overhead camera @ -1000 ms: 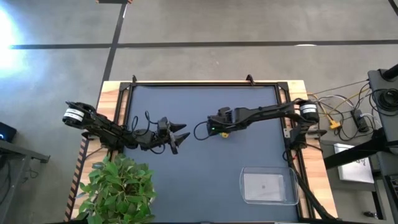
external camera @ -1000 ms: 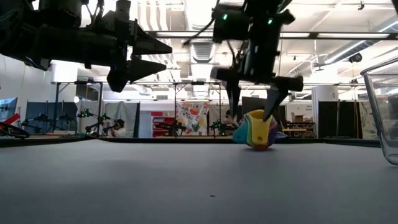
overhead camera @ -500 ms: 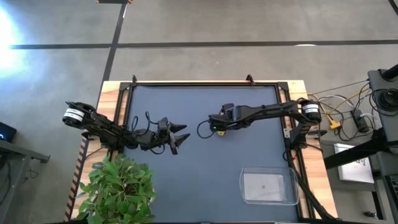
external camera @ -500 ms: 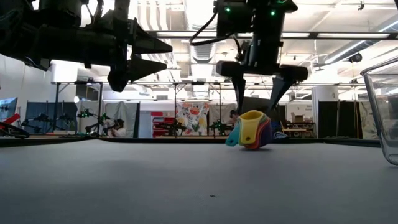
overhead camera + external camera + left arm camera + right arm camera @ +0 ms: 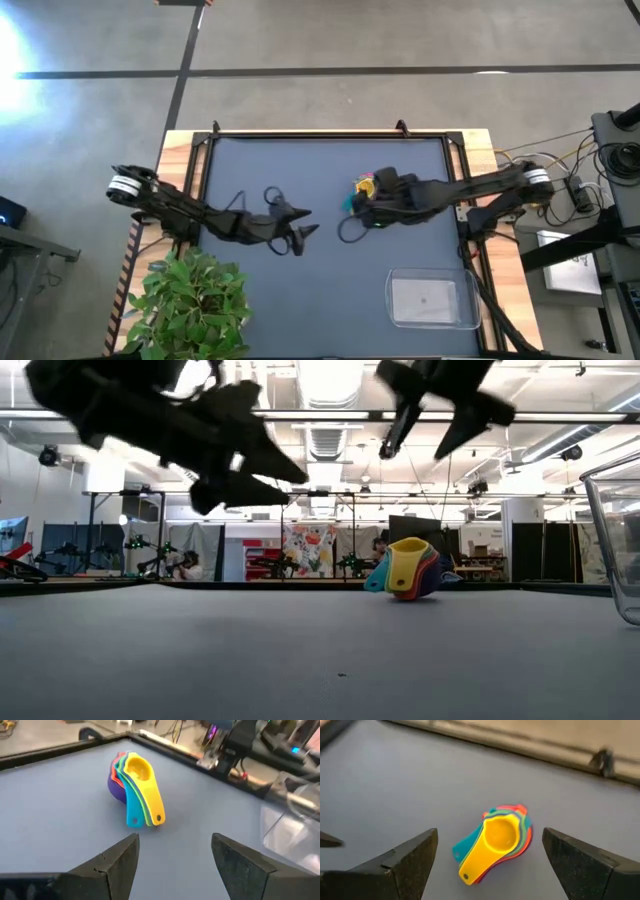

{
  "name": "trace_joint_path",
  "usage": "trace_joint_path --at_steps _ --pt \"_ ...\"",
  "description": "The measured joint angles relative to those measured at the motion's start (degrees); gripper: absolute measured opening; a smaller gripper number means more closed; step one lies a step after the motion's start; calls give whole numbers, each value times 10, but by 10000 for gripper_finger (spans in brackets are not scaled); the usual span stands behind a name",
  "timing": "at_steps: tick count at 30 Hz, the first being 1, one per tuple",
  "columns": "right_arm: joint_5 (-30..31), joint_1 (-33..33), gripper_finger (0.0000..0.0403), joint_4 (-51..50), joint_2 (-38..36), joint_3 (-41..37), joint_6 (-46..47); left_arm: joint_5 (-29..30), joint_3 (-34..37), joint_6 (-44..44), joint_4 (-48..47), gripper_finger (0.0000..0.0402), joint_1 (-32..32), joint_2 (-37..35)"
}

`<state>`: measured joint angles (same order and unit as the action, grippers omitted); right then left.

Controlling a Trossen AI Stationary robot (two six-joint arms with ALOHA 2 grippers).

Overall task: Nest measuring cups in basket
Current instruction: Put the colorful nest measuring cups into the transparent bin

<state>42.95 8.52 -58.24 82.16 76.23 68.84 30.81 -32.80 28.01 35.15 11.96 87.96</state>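
The measuring cups [image 5: 360, 187] lie nested in one stack on the dark mat right of centre, tipped on their side. The yellow cup is innermost, and the handles fan out together [image 5: 145, 815]. The stack also shows in the low view [image 5: 408, 570] and the right wrist view [image 5: 497, 840]. My right gripper [image 5: 368, 200] hangs open well above the stack [image 5: 440, 410], touching nothing. My left gripper [image 5: 300, 232] is open and empty in the air left of the stack [image 5: 245, 460]. The clear basket [image 5: 432, 298] stands at the near right.
A potted green plant [image 5: 190, 300] stands at the table's near left corner, beside my left arm. The basket's clear wall [image 5: 615, 540] rises at the right of the low view. Bare mat lies between the stack and the basket.
My right gripper has risen straight up from the stack, from table height to well above it, and its arm has drawn back toward the table's right edge. The stack has stayed on the mat, settling on its side. My left gripper has moved toward the stack and tipped downward.
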Motion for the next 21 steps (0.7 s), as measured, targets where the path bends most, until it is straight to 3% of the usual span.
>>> trace_joint_path --at_steps 9,16,21 --pt "70 68 347 5 -172 -83 -35 1 -178 -19 -50 239 -20 140" --pt "72 92 347 19 -280 -158 -53 1 -356 11 -265 291 -64 244" --pt "71 92 347 39 -337 -188 -104 1 -471 16 -347 340 -77 320"
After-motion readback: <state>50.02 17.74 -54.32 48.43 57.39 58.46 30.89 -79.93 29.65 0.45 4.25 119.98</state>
